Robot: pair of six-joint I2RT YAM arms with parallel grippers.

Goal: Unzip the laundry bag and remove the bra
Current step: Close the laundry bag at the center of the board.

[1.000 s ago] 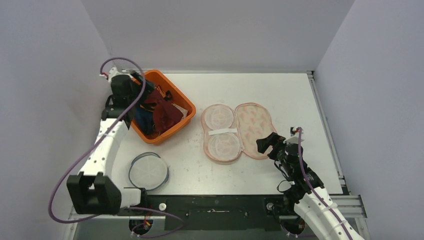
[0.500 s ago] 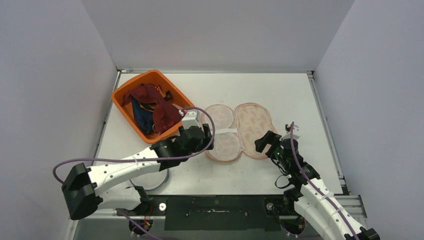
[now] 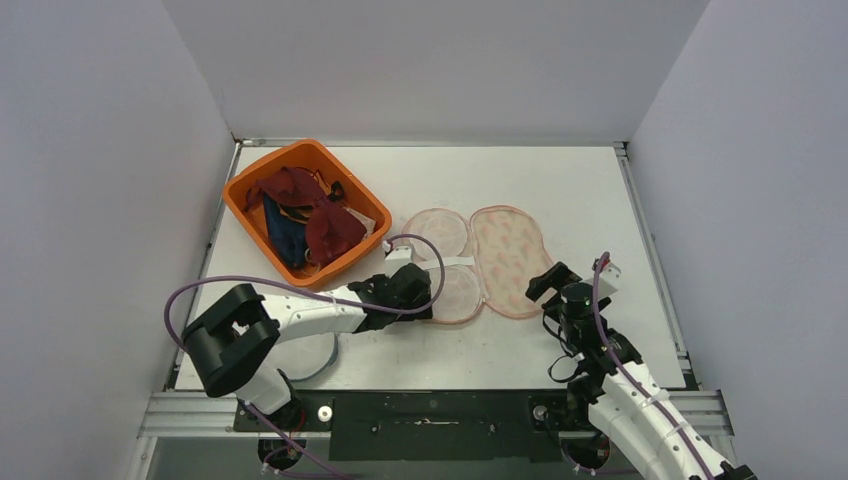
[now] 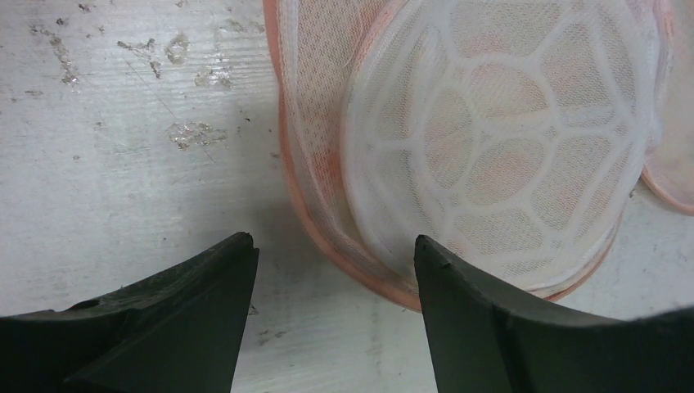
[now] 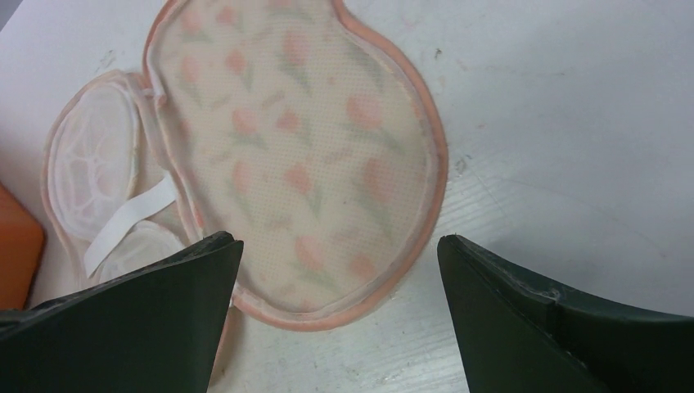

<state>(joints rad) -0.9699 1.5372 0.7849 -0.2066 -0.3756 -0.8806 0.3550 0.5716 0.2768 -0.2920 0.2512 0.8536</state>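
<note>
The pink laundry bag (image 3: 470, 262) lies unzipped and spread flat mid-table: its white mesh cup half (image 3: 443, 268) on the left, its floral flap (image 3: 508, 258) on the right. A dark red bra (image 3: 325, 228) lies in the orange basket (image 3: 352, 184). My left gripper (image 3: 424, 304) is open and low at the cup half's near-left edge; in the left wrist view (image 4: 333, 246) its fingers straddle the pink rim of the bag (image 4: 483, 147). My right gripper (image 3: 545, 287) is open and empty at the flap's near-right edge; the right wrist view (image 5: 340, 246) looks onto the flap (image 5: 303, 155).
The basket also holds a blue garment (image 3: 286, 240). A round grey-rimmed mesh disc (image 3: 322, 358) lies near the front left, mostly under my left arm. A white strap (image 5: 131, 225) crosses the cup half. Walls enclose the table on three sides.
My left arm has swung from the orange basket across to the near-left edge of the laundry bag and dropped low. My right gripper has drifted slightly right, staying open.
</note>
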